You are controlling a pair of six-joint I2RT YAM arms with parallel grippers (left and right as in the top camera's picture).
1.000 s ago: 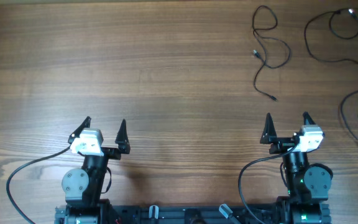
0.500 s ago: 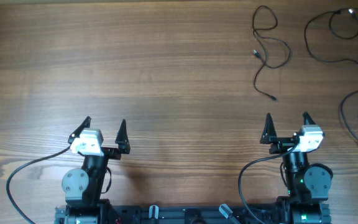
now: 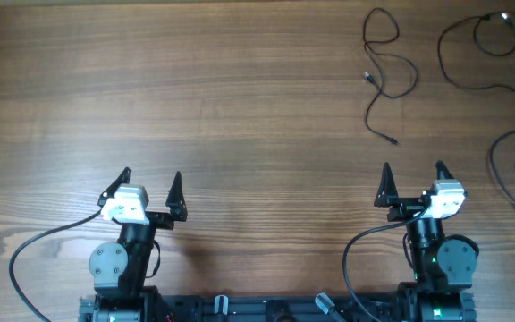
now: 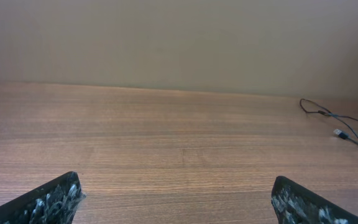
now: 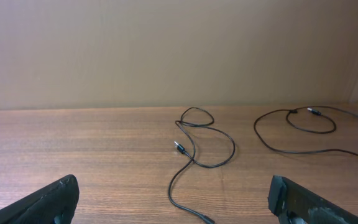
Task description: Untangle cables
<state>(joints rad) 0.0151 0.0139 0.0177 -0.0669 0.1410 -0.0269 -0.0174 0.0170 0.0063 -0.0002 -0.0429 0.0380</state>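
Note:
Three thin dark cables lie on the wooden table at the far right, apart from one another. One cable [image 3: 369,118] [image 5: 191,163] curls in loops straight beyond my right gripper [image 3: 412,166] [image 5: 174,179]. A second cable [image 3: 485,88] [image 5: 291,151] loops at the far right corner. The third cable [image 3: 492,164] arcs along the right edge, level with the right gripper. Both grippers hover near the front edge, jaws wide apart and holding nothing. My left gripper [image 3: 151,173] [image 4: 176,180] is far left of all cables; a plug end [image 4: 339,132] shows at the right of its view.
Thick black arm cables [image 3: 25,255] trail from both arm bases at the front edge. A plain beige wall [image 5: 166,50] stands behind the table's far edge. Bare wood [image 3: 195,89] spans the left and middle.

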